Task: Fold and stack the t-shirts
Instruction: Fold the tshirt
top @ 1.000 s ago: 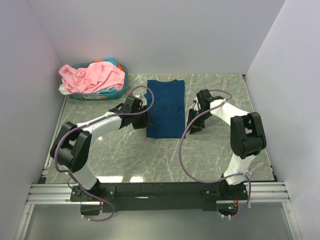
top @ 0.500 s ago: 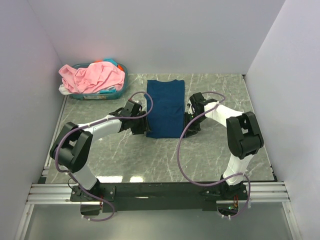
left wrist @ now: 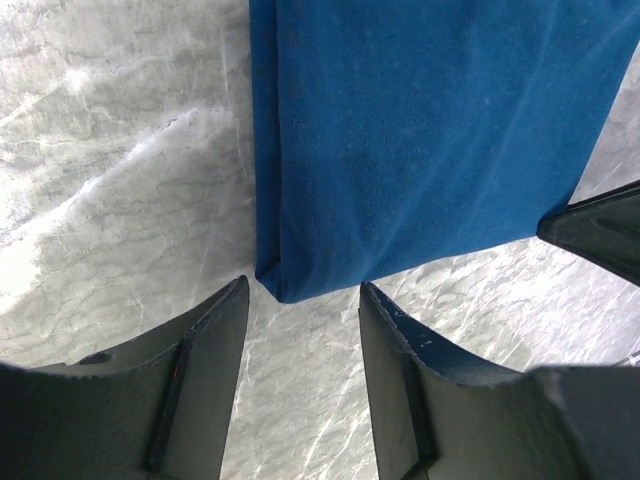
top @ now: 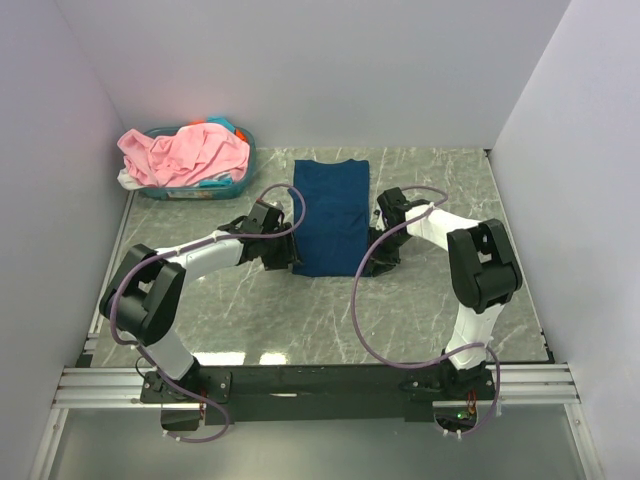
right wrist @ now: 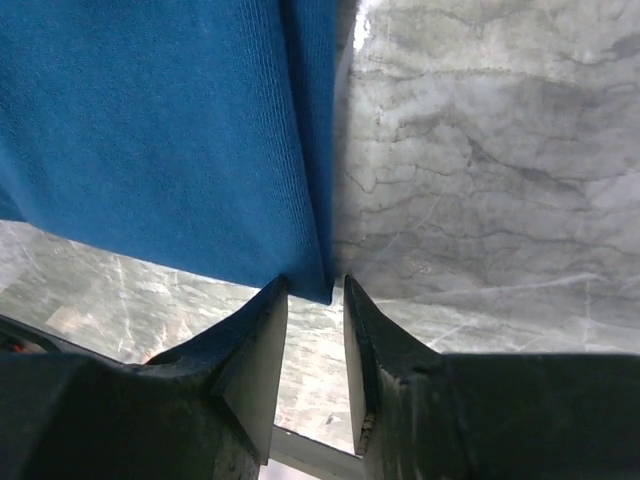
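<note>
Top external: your left gripper (top: 291,262) and right gripper (top: 370,262) sit open, empty, at the half-folded navy shirt's (top: 332,210) 6 o'clock corners; pink shirt (top: 190,152) waits unfolded.

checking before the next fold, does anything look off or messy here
Only the pink shirt, heaped and spilling over the basket rim at far left. The navy shirt lies flat in a straight folded strip; no damage shows.
</note>
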Tool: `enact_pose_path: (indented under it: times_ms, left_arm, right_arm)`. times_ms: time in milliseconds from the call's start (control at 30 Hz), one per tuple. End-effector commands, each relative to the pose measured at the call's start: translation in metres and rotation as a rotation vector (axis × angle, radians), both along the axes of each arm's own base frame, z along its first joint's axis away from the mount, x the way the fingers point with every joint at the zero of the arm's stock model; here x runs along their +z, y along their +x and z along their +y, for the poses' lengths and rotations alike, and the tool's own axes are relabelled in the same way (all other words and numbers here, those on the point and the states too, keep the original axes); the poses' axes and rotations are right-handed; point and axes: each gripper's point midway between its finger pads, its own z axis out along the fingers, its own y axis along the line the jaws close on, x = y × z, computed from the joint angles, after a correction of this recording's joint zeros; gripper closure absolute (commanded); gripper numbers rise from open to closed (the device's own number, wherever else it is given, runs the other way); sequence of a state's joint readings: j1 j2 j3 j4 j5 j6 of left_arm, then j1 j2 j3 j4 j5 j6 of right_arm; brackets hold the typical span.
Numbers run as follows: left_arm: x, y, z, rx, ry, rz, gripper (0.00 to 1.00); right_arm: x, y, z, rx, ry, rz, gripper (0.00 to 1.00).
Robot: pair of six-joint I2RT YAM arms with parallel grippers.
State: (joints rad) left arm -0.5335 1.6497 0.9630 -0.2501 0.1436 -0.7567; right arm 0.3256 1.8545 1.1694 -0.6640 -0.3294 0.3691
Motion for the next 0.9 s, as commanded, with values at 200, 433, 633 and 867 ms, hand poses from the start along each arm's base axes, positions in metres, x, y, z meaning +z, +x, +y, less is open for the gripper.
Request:
enact_pose_path:
  times_ms: [200, 433, 633, 867]
  left_arm:
    - [0.004, 0.005, -0.006, -0.002, -0.024, -0.014, 0.48]
    - [-0.013, 0.003, -0.005, 0.004, 0.013, 0.045, 0.54]
    - [-0.02, 0.003, -0.005, 0.006, 0.024, 0.065, 0.58]
    - [-0.033, -0.001, 0.001, 0.02, 0.064, 0.114, 0.69]
  right_arm:
    - [-0.017, -0.008, 0.002, -0.009, -0.007, 0.039, 0.78]
    - [-0.016, -0.006, 0.001, -0.008, -0.021, 0.039, 0.89]
    - [-0.016, -0.006, -0.001, -0.012, -0.025, 0.039, 0.9]
    - [-0.016, -0.006, -0.001, -0.01, -0.027, 0.038, 0.91]
